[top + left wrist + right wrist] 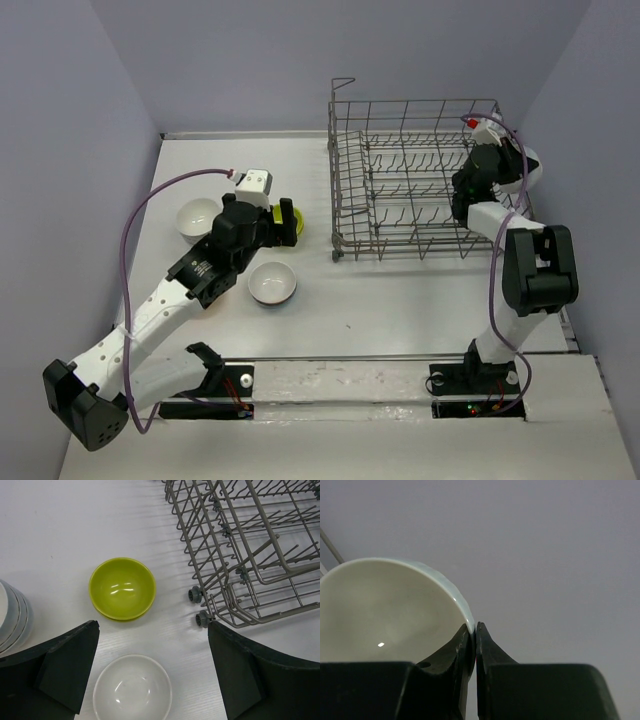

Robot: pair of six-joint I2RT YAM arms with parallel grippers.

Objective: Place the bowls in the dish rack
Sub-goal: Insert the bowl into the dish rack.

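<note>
The grey wire dish rack (415,180) stands at the back right; its near corner shows in the left wrist view (250,550). My right gripper (520,160) hovers at the rack's right end, shut on the rim of a pale bowl (385,615), which shows white past the arm (535,170). My left gripper (284,222) hangs open above the bowls on the table. Below it lie a lime green bowl (122,588) and a white bowl (132,689), both upright, with nothing between the fingers (70,665). Another white bowl (198,217) sits further left.
The rack's wheeled feet (196,595) rest on the white table right of the lime bowl. Grey walls close in on the left, back and right. A mounting rail (350,357) runs along the near edge by the arm bases.
</note>
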